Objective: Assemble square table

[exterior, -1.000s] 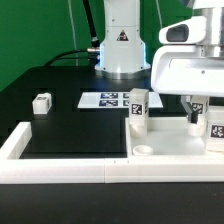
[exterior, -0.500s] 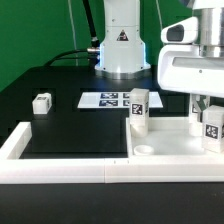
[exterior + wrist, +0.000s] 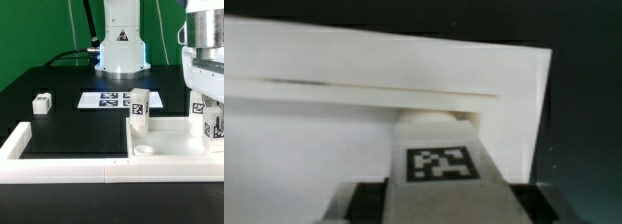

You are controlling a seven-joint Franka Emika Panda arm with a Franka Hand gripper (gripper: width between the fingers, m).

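Loose leg (image 3: 41, 102): lies alone on the desk (image 3: 60, 125), near the edge on the exterior view's left, well apart from everything else.
Marker board (image 3: 103, 99): flat, toward the desk's back edge, in front of the arm base (image 3: 120, 45).
Standing leg (image 3: 138, 108): upright at a back corner of the table top (image 3: 170, 140).
Table top: sits against the border rail (image 3: 60, 172) along the desk's front edge, toward the exterior view's right; 1 empty corner socket (image 3: 144, 150) faces up near the rail.
Held leg (image 3: 441, 150): upright between my fingers (image 3: 358, 198), low over the top's right side.
Gripper (image 3: 441, 200): closed on the held leg, 1 finger on each flank (the wrist view shows this best).
Step in hand: I judge I am seating this leg into a socket.
How to do it well: keep the leg plumb, centre its foot on the hole before pressing, then twist gently, so the top stays against the rail.
Risk: a tilted start could jam the leg.
Writing: only black-and-white square tags, on the legs and the marker board; a triangular warning sign on the arm base; no legible words.
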